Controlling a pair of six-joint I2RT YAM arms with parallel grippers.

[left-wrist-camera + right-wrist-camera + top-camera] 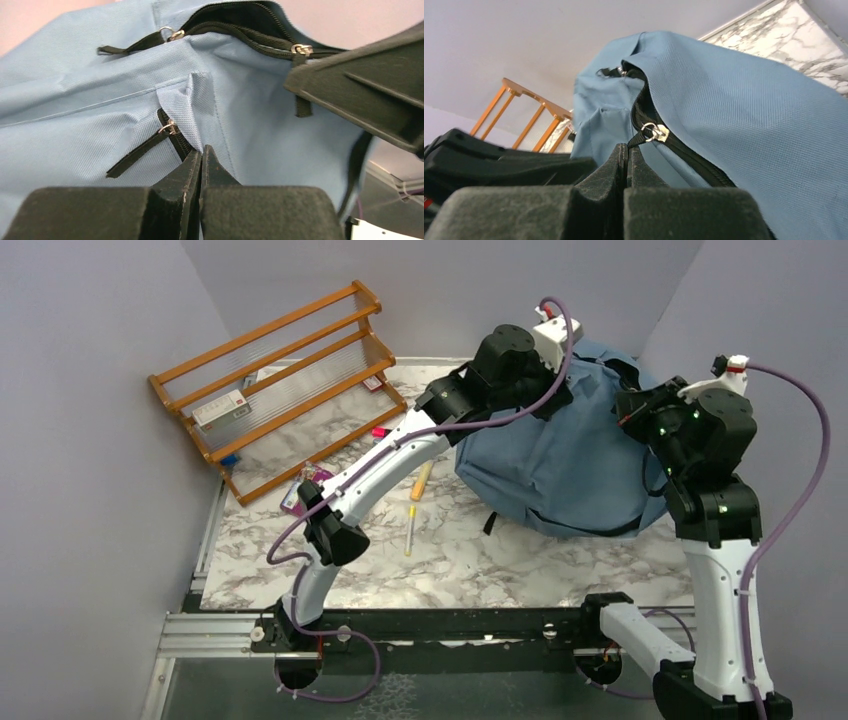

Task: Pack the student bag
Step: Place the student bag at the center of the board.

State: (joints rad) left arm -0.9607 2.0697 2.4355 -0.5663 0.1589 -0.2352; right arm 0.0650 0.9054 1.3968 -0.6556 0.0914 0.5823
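The student bag (560, 465), dusty blue with black zippers, lies at the centre right of the marble table. My left gripper (562, 388) is at its upper left. In the left wrist view its jaws (201, 151) are shut, with their tips pinching a raised fold of the bag's fabric (200, 95) beside a front-pocket zipper pull (169, 128). My right gripper (630, 410) is at the bag's upper right. In the right wrist view its jaws (627, 149) are shut on the black pull strap of the main zipper's slider (656, 133). The main zipper (240, 30) gapes slightly.
A wooden tiered rack (280, 380) with a small box (218, 410) stands at the back left. A yellow pen (410, 530), an orange marker (422, 480), a pink item (380, 432) and a purple packet (300, 492) lie left of the bag. Grey walls enclose the table.
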